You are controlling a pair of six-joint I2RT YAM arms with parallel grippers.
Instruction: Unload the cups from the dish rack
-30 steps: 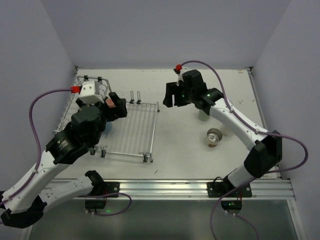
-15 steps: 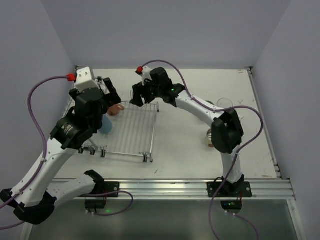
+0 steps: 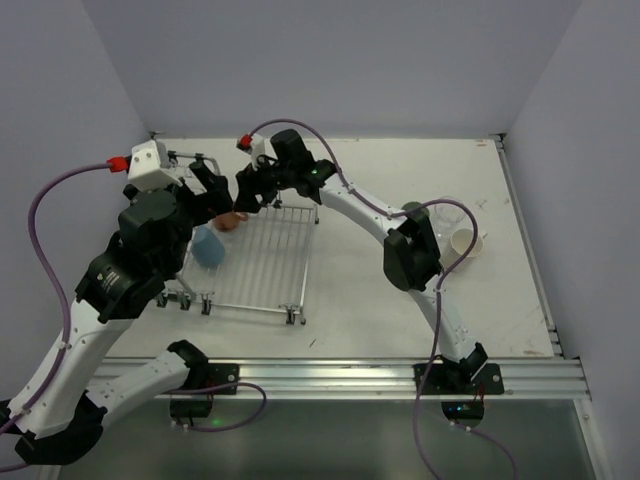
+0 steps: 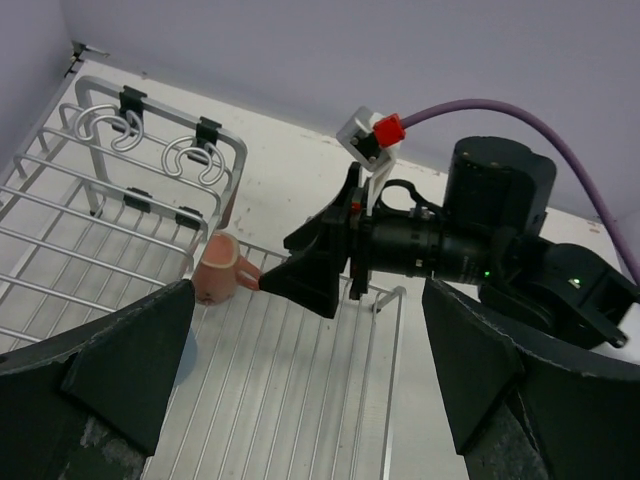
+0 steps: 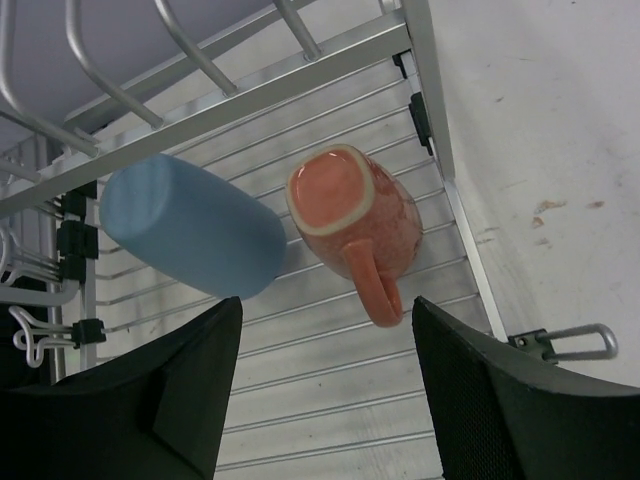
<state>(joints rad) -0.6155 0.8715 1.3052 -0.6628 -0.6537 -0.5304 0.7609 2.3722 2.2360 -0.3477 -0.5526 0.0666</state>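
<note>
Blue cup (image 5: 190, 228), speckled salmon cream-rimmed mug (image 5: 355, 215), silver dish rack (image 5: 300, 73).

The dish rack (image 3: 265, 265) is sitting on the left half of the tabletop (image 3: 360, 300). Toward its far left, a handled mug (image 5: 350, 215) is lying on its side, with a tumbler (image 5: 190, 225) lying just beside it, nearer the arm bases. The right pincer (image 5: 325, 320) is hanging directly above the mug. The left pincer (image 4: 305, 300) is hovering over the rack's far left part. Well apart, on the tabletop's right side, a white mug and a clear glass are resting, with another cup (image 3: 410, 210) sitting left of them, partly behind the right arm.
</note>
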